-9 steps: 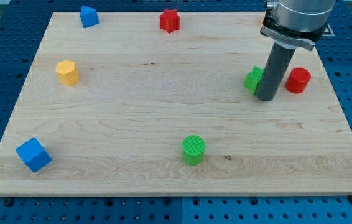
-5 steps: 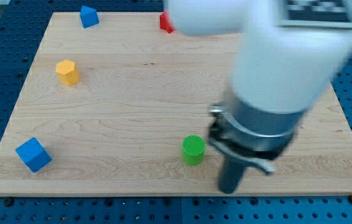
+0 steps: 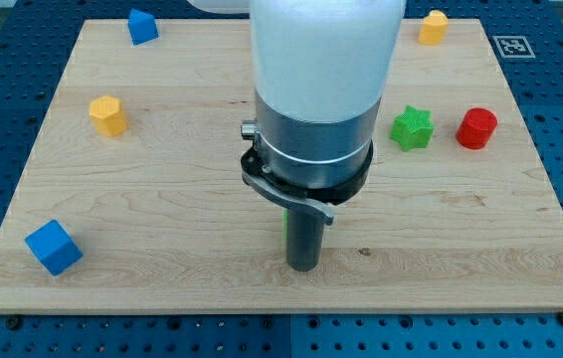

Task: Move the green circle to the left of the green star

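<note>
The green star (image 3: 412,128) lies on the wooden board (image 3: 162,199) at the view's right, left of a red cylinder. My rod stands at the board's lower middle with my tip (image 3: 304,267) on the board. The green circle is almost wholly hidden behind the rod; only a thin green sliver (image 3: 285,223) shows at the rod's left edge. My tip is right against it, on its near side. The star is well up and to the right of my tip.
A red cylinder (image 3: 477,128) sits right of the green star. A yellow block (image 3: 433,27) is at top right, a blue block (image 3: 142,26) at top left, a yellow hexagon (image 3: 107,115) at left, a blue cube (image 3: 54,247) at bottom left.
My rod swept from beside the green star down to the board's lower edge, then left onto the green circle's spot, now hiding it. The arm now covers the red star at the top.
</note>
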You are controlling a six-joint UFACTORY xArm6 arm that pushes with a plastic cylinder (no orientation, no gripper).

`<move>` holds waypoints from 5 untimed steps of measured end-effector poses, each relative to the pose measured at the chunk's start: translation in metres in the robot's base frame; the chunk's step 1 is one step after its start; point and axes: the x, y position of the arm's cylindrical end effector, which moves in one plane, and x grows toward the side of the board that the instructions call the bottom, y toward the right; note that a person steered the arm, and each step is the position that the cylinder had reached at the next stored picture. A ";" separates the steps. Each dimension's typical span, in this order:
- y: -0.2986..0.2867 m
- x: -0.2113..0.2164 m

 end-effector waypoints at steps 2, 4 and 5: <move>-0.001 -0.022; 0.000 -0.055; 0.000 -0.081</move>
